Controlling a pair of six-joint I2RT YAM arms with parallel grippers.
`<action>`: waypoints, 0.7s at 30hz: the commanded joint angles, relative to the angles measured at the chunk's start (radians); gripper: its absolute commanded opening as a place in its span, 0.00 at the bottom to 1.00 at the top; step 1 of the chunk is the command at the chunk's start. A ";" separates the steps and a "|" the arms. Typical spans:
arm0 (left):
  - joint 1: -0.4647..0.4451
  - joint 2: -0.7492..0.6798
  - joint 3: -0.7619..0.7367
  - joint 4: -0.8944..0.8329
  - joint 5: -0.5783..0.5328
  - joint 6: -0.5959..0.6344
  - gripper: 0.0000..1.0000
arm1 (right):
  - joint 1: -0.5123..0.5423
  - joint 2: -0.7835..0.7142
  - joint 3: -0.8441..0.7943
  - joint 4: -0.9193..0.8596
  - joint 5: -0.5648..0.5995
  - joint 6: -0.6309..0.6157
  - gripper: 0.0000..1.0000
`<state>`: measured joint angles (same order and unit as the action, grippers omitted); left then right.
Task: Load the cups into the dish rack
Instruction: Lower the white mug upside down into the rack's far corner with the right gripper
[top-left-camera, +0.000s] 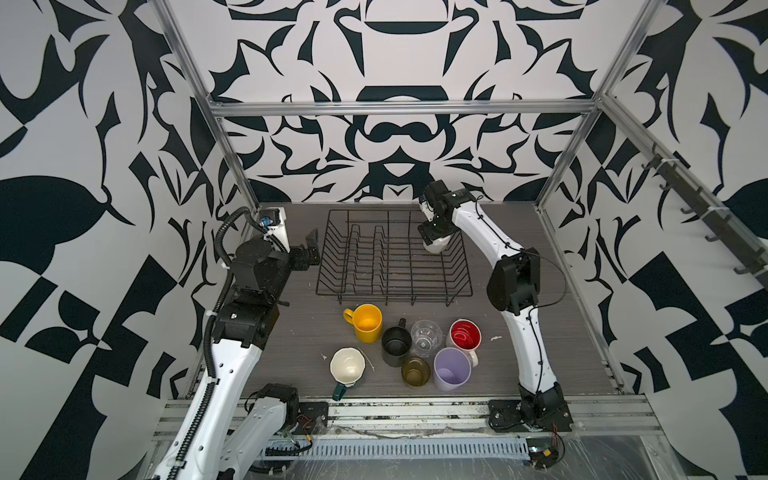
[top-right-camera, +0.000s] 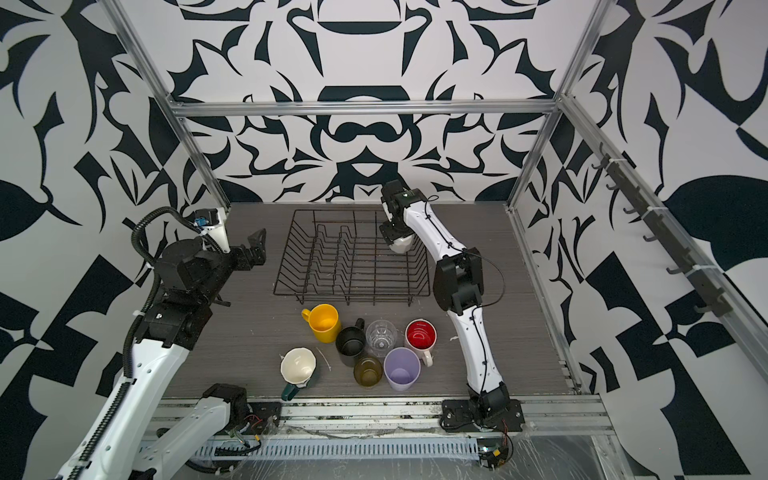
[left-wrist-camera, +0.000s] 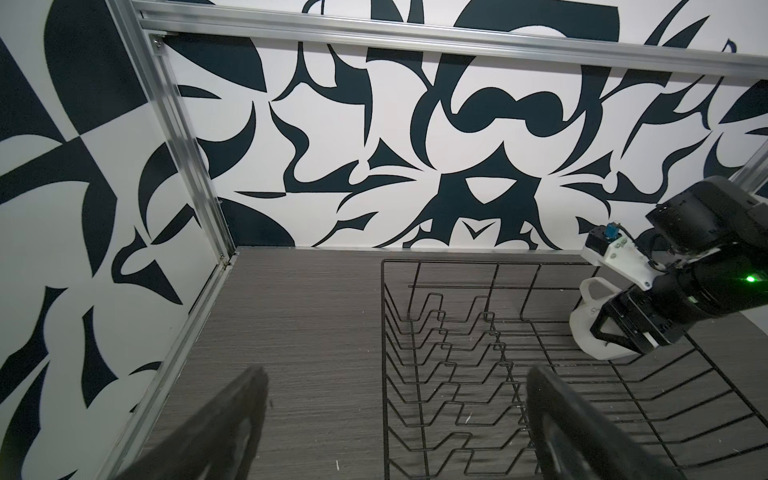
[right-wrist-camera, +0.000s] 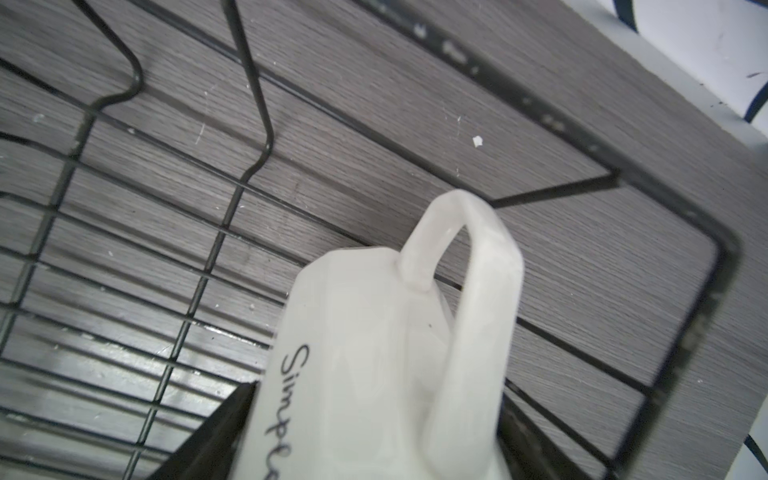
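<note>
Surface: grey wood-grain tabletop.
Dish rack: rear-centre of tabletop.
R gripper: clamped on white mug, over rack's far-right corner.
L gripper: jaws spread, empty, beside rack's left side.
Other cups: seven, clustered in front of rack.

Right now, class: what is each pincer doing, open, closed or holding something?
Left pincer: open, holding nothing.
Right pincer: closed on the white mug, over the dish rack.

The right gripper and its white mug filled the far right corner of the dish rack; two rows of divider prongs barred its left half. Its near right floor lay open. Black mug, clear glass, olive glass and lilac tumbler crowded together.
</note>
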<state>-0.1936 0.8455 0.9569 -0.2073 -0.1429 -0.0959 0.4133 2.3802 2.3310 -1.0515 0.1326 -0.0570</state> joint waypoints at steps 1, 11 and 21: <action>0.005 -0.002 -0.007 -0.009 -0.012 0.009 0.99 | -0.007 -0.028 0.063 0.003 0.022 -0.010 0.00; 0.005 0.004 -0.006 -0.013 -0.015 0.013 0.99 | -0.009 0.011 0.087 -0.005 0.015 -0.009 0.10; 0.005 0.004 -0.004 -0.017 -0.013 0.015 0.99 | -0.010 0.007 0.083 -0.021 -0.019 -0.010 0.59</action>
<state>-0.1936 0.8520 0.9569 -0.2142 -0.1501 -0.0875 0.4072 2.4248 2.3798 -1.0721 0.1246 -0.0608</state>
